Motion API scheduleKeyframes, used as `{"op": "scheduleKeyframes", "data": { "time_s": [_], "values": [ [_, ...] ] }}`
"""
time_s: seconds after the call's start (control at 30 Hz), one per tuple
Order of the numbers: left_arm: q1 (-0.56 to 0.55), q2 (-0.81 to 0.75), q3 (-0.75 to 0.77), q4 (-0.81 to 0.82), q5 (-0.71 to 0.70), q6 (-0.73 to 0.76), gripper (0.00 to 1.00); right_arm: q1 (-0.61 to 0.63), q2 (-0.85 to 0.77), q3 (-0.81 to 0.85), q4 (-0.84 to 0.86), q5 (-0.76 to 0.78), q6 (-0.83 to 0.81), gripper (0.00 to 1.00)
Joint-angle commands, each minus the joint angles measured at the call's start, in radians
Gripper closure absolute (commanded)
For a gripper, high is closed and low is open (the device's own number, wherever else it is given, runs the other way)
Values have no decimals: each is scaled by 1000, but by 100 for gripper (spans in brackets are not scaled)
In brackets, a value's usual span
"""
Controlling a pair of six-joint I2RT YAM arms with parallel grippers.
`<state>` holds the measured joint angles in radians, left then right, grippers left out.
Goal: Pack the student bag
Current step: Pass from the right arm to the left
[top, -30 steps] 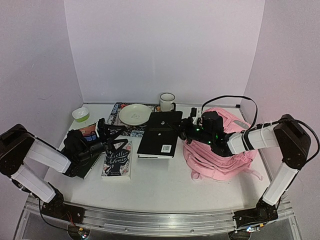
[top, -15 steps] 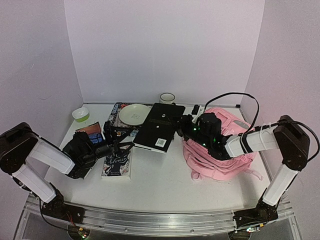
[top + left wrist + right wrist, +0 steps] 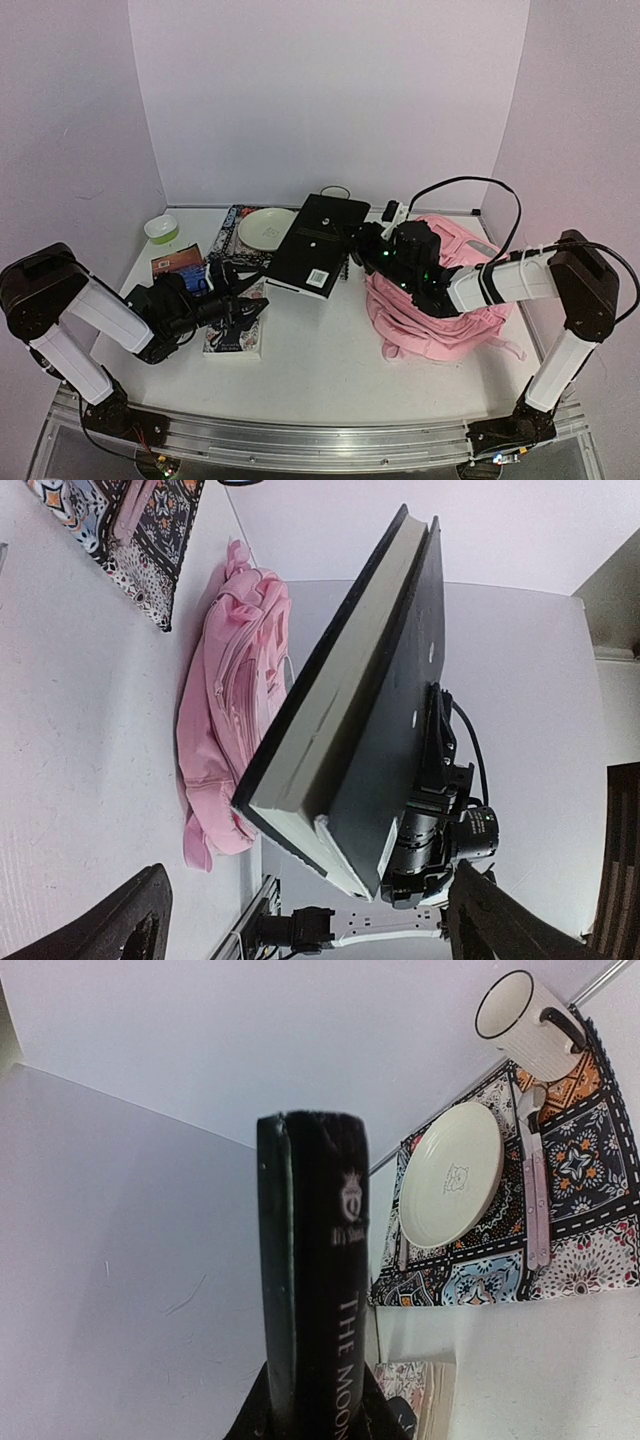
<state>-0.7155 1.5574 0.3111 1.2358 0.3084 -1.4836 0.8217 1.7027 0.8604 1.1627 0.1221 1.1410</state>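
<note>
The student bag point(image 3: 450, 312) is lying slumped on the right side of the table point(image 3: 330, 375), pink and soft, its straps trailing toward the near edge. In my left wrist view the student bag point(image 3: 225, 730) is showing beyond the lifted book, flat on the white surface.

My right gripper point(image 3: 358, 250) is reaching across the top of the bag and pinching the right edge of a black book point(image 3: 318, 245), jaws pressed narrow on the cover. The book is hanging tilted in the air, off the table, just left of the bag. In my right wrist view the black book point(image 3: 320, 1310) is standing spine-on, with "THE MOON" reading down it.

Beyond the book, a pale plate point(image 3: 450, 1188) is sitting on a patterned mat point(image 3: 590, 1160), and a white mug point(image 3: 530, 1025) is standing at the mat's far corner.

My left gripper point(image 3: 238, 288) is hovering low on the left side with fingers spread wide, gripping nothing, just above a paperback point(image 3: 235, 335) lying flat. A green bowl point(image 3: 160, 229) is sitting near the back left corner.
</note>
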Motion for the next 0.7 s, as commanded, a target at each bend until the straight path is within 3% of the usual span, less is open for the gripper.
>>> {"op": "scheduleKeyframes", "data": {
  "time_s": [0.0,0.43,0.5,0.67],
  "values": [
    [-4,2,36,39,13,3,3,10,-9,87,453,10,16,100],
    [-30,122,193,46,38,11,5,35,14,108,507,14,29,100],
    [-35,127,209,51,31,15,12,38,15,106,513,17,28,100],
    [-38,111,190,79,-15,18,42,38,7,69,516,37,12,100]
  ]
}}
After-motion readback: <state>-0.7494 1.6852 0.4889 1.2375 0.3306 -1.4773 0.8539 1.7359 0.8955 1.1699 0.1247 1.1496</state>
